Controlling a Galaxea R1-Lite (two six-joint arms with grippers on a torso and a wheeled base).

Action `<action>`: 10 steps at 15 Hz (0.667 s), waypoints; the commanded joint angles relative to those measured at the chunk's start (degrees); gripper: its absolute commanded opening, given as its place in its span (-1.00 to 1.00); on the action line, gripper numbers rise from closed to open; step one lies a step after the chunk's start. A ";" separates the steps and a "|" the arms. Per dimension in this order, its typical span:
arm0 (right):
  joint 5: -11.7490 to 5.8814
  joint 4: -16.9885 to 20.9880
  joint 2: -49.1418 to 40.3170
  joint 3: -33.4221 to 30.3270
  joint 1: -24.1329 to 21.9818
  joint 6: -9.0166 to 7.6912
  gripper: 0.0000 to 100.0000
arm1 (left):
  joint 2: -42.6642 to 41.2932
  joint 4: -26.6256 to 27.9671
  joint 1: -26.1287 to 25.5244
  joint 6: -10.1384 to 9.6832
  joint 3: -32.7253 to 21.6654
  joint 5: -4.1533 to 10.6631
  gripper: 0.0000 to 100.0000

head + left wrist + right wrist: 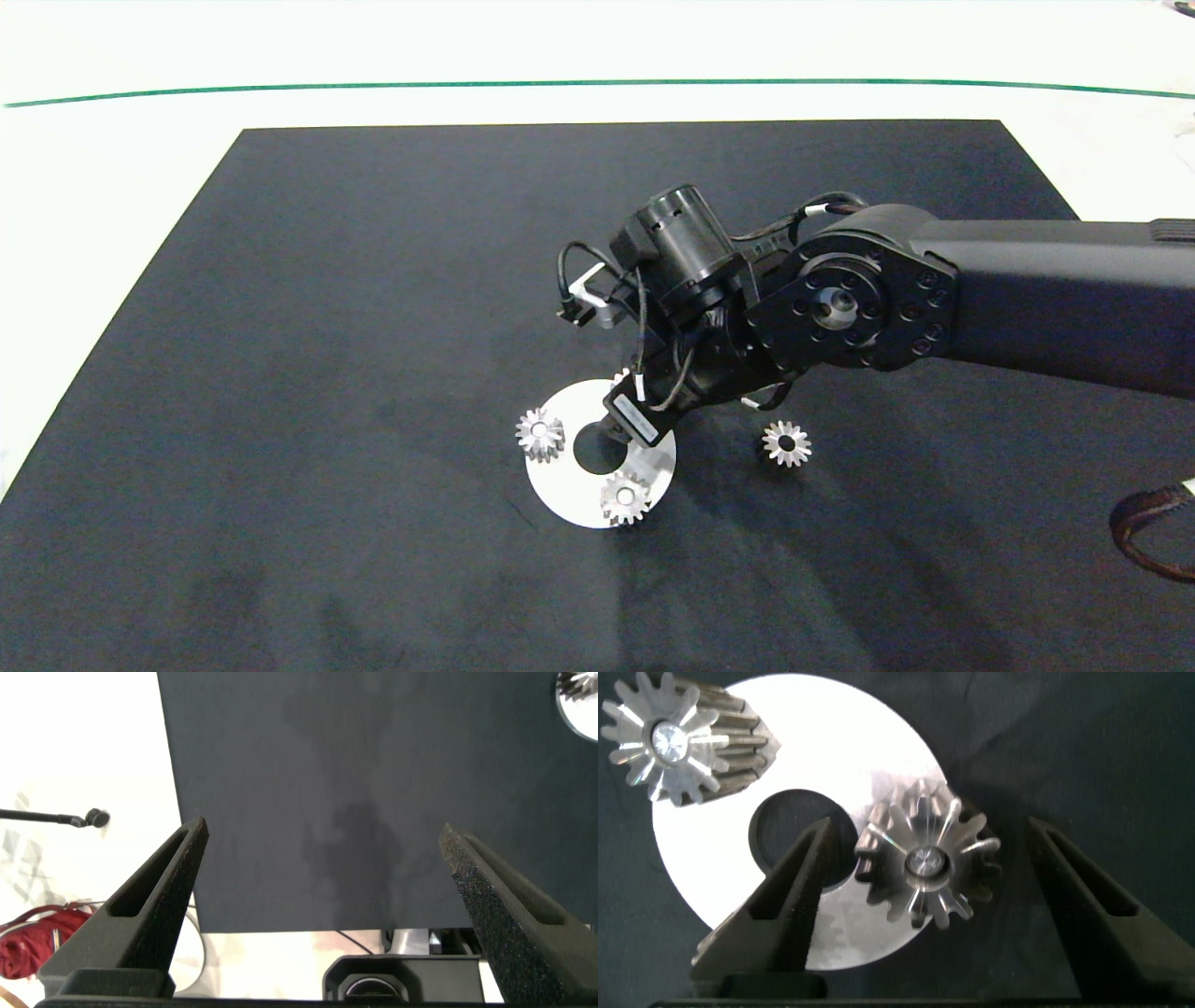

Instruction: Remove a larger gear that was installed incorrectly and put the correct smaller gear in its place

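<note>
Right wrist view: open right gripper astride unmarked gear.

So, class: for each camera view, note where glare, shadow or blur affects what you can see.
Head view: the right arm casts a soft shadow across the black mat, and the disc glares white. Right wrist view: the disc washes out, the gear between the open jaws of the right gripper glints, and the jaws look soft. Left wrist view: a faint shadow lies on the mat, beyond the left gripper.
</note>
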 commanded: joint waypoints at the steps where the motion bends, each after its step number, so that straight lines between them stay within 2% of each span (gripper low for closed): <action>1: -0.06 -0.66 0.45 0.06 0.01 -0.11 0.52 | -0.12 0.44 0.03 0.12 0.03 0.04 1.00; 10: -0.06 -0.84 0.80 0.23 0.01 -0.11 0.16 | -0.56 0.36 0.03 0.82 0.56 0.13 1.00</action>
